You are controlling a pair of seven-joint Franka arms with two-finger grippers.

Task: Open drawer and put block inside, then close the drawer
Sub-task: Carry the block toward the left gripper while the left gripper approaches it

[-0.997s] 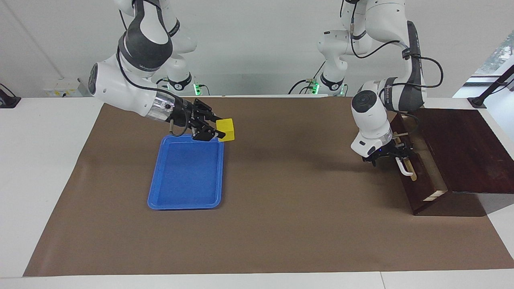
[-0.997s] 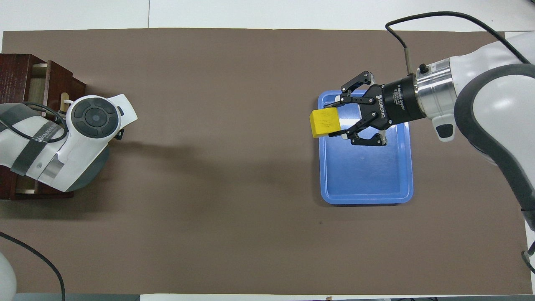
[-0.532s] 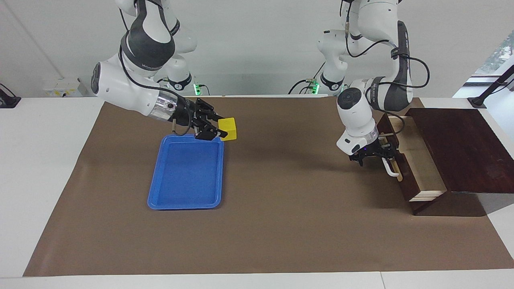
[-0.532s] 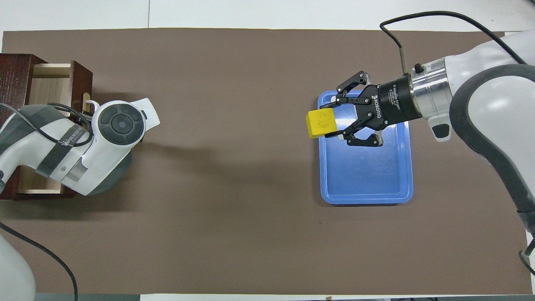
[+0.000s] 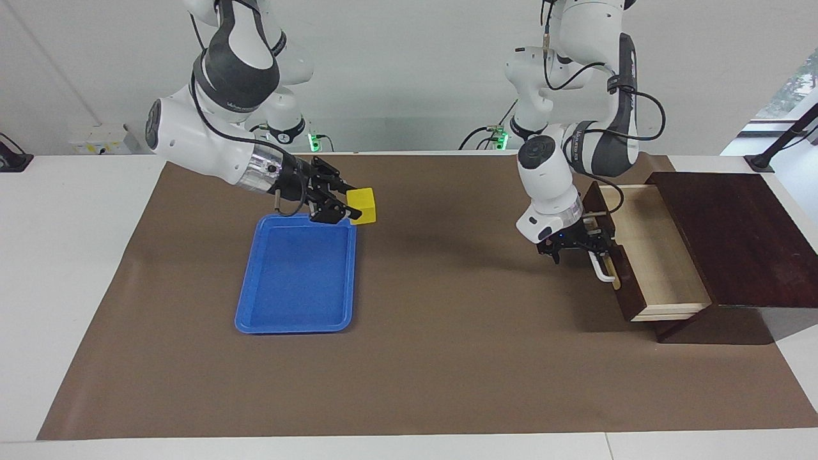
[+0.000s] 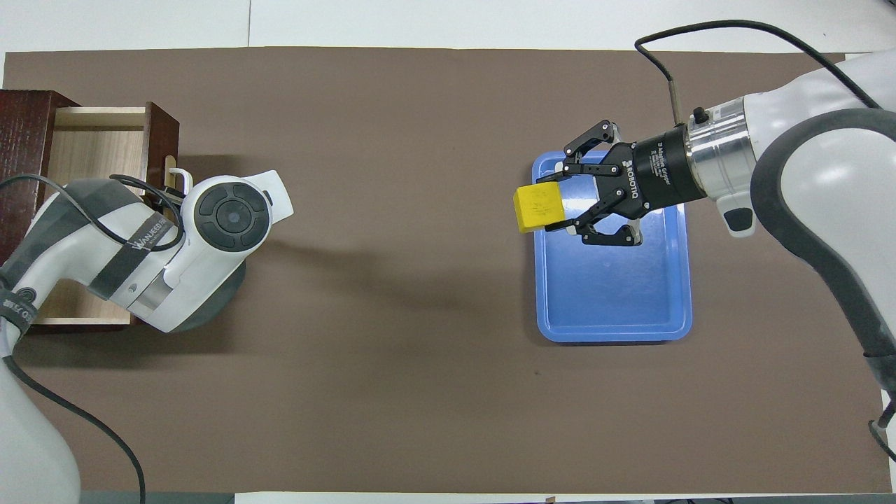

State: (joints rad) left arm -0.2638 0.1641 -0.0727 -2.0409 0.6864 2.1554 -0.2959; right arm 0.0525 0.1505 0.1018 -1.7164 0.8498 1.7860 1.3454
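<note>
The drawer [image 5: 655,252] stands pulled well out of its dark brown cabinet [image 5: 735,230], and its pale wood inside shows with nothing in it. My left gripper [image 5: 586,246] is open at the drawer's white bar handle [image 5: 602,269]. In the overhead view the drawer [image 6: 91,143] shows, but the left wrist hides that gripper. My right gripper [image 5: 348,209] is shut on the yellow block [image 5: 363,206] and holds it in the air over a corner of the blue tray [image 5: 297,281]. The block [image 6: 537,208] and the right gripper [image 6: 564,203] also show in the overhead view.
The blue tray [image 6: 612,294] lies on the brown mat [image 5: 447,332] toward the right arm's end, with nothing in it. The cabinet [image 6: 24,126] stands at the left arm's end of the table. Bare mat lies between tray and drawer.
My left gripper has pulled the drawer farther out of the cabinet, toward the middle of the table. My right gripper with the block has barely moved.
</note>
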